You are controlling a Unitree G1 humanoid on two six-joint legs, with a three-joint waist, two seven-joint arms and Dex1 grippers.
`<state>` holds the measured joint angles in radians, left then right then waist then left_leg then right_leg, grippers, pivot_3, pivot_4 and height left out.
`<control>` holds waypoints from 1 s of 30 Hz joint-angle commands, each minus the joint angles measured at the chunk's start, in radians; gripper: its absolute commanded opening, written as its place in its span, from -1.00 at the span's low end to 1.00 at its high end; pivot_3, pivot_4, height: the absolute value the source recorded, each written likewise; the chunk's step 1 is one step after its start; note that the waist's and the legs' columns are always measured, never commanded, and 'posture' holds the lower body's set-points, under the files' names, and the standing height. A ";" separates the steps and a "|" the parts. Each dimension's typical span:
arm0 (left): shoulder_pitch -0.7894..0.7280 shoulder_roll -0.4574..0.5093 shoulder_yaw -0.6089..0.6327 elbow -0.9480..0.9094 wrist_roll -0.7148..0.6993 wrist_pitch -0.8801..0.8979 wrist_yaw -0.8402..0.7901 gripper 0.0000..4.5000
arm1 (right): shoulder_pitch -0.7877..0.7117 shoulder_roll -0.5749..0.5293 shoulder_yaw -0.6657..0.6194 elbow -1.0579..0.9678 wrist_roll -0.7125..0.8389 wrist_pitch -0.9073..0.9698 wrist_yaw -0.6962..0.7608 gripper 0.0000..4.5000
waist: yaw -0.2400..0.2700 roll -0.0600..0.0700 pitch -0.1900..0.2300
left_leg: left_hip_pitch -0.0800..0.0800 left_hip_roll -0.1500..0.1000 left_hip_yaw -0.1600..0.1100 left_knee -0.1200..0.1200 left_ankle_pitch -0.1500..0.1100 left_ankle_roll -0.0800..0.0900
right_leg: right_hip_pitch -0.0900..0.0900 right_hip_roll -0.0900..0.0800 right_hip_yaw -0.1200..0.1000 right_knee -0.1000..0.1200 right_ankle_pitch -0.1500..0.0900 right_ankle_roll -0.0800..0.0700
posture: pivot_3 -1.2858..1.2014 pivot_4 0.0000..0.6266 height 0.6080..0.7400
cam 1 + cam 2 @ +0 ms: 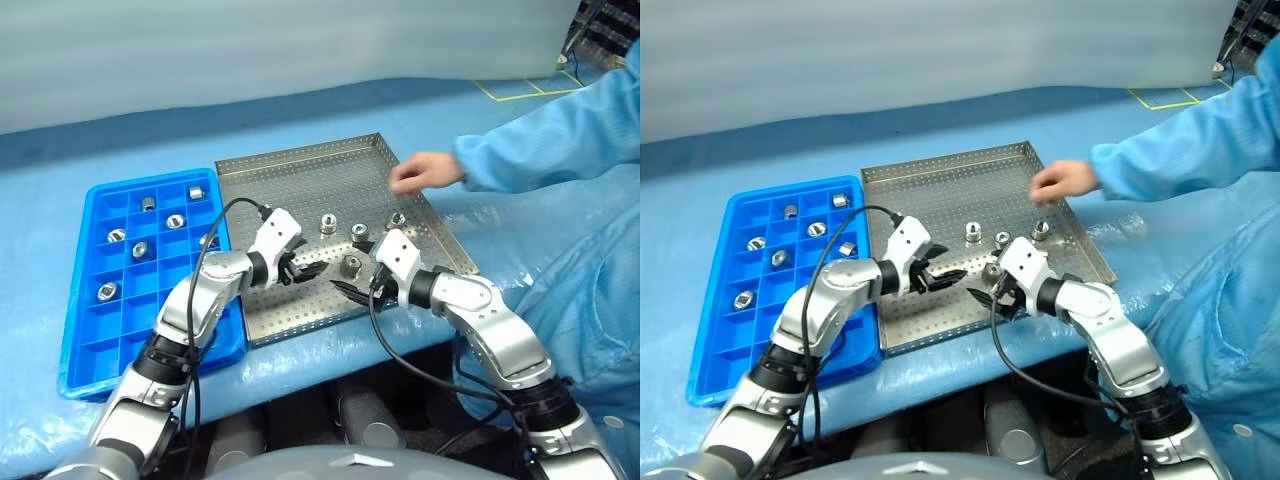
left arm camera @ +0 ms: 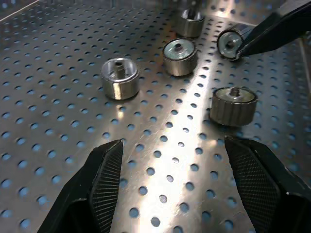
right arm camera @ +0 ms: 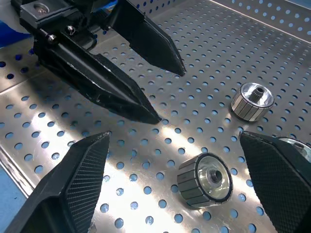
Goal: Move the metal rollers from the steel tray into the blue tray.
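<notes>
The tipped roller point(image 3: 204, 180) is lying between the right tool's point(image 1: 352, 287) open fingers (left tool point(image 1: 308, 270) also open, empty).

Left end effector point(image 1: 312, 271) and right end effector point(image 1: 352, 287) both open, empty, tips facing, near each other.

2 head views look down, 2 wrist views close over steel tray point(image 1: 300, 180)

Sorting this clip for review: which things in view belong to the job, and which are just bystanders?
Job:
- metal rollers
- steel tray
- blue tray
- left gripper, open
- right gripper, open

Bystanders:
- person's hand over the steel tray
- pale blue table cover
</notes>
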<state>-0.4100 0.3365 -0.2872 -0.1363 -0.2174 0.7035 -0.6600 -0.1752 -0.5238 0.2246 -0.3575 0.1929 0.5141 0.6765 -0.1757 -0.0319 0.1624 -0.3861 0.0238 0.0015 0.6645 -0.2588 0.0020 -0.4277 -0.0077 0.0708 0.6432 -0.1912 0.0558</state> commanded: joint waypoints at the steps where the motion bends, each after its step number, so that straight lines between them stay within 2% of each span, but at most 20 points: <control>1: -0.043 -0.035 -0.034 0.039 -0.004 -0.049 -0.040 0.60 | 0.011 -0.020 -0.038 -0.055 -0.006 0.005 -0.013 1.00 | -0.003 0.000 0.000 | 0.000 0.000 0.000 0.000 0.000 0.000 | 0.000 0.000 0.000 0.000 0.000 0.000 | -0.15 -0.52 1.00; 9: -0.131 -0.112 -0.089 0.263 0.071 -0.110 -0.034 0.60 | 0.054 -0.027 -0.052 -0.097 -0.009 0.020 -0.042 1.00 | -0.035 0.000 0.000 | 0.000 0.000 0.000 0.001 0.000 0.000 | 0.000 0.001 0.001 0.000 0.000 0.000 | -0.21 -0.52 1.00; 17: -0.170 -0.176 -0.094 0.420 0.135 -0.161 0.005 0.60 | 0.074 -0.024 -0.058 -0.115 -0.012 0.026 -0.063 1.00 | -0.076 0.000 0.000 | 0.000 0.000 0.000 0.001 0.000 0.000 | 0.000 0.000 0.001 0.000 0.001 0.002 | -0.23 -0.52 1.00; 20: -0.157 -0.180 -0.078 0.413 0.135 -0.171 0.002 0.34 | 0.077 -0.024 -0.060 -0.116 -0.012 0.028 -0.067 1.00 | -0.092 0.000 0.000 | 0.000 -0.001 0.000 0.001 0.000 0.000 | 0.000 0.000 0.001 0.000 0.001 0.002 | -0.23 -0.52 1.00; 24: -0.142 -0.164 -0.076 0.381 0.135 -0.169 -0.012 -0.22 | 0.076 -0.023 -0.054 -0.102 -0.012 0.029 -0.067 1.00 | -0.110 0.000 0.000 | 0.000 -0.001 0.000 0.000 0.000 0.000 | 0.000 0.000 0.002 0.000 0.001 0.002 | -0.22 -0.52 1.00; 30: -0.116 -0.142 -0.057 0.333 0.126 -0.158 -0.017 -0.23 | 0.052 -0.020 -0.041 -0.059 -0.026 0.031 -0.063 1.00 | -0.113 0.000 0.000 | 0.000 -0.001 0.000 0.000 0.000 0.000 | 0.000 0.000 0.002 0.000 0.001 0.002 | -0.20 -0.52 1.00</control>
<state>-0.5302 0.1879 -0.3609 0.2425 -0.0895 0.5414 -0.6753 -0.1048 -0.5452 0.1894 -0.4112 0.1672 0.5509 0.6122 -0.2885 -0.0315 0.1623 -0.3856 0.0233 0.0013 0.6643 -0.2588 0.0022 -0.4273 -0.0075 0.0730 0.6430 -0.1905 0.0577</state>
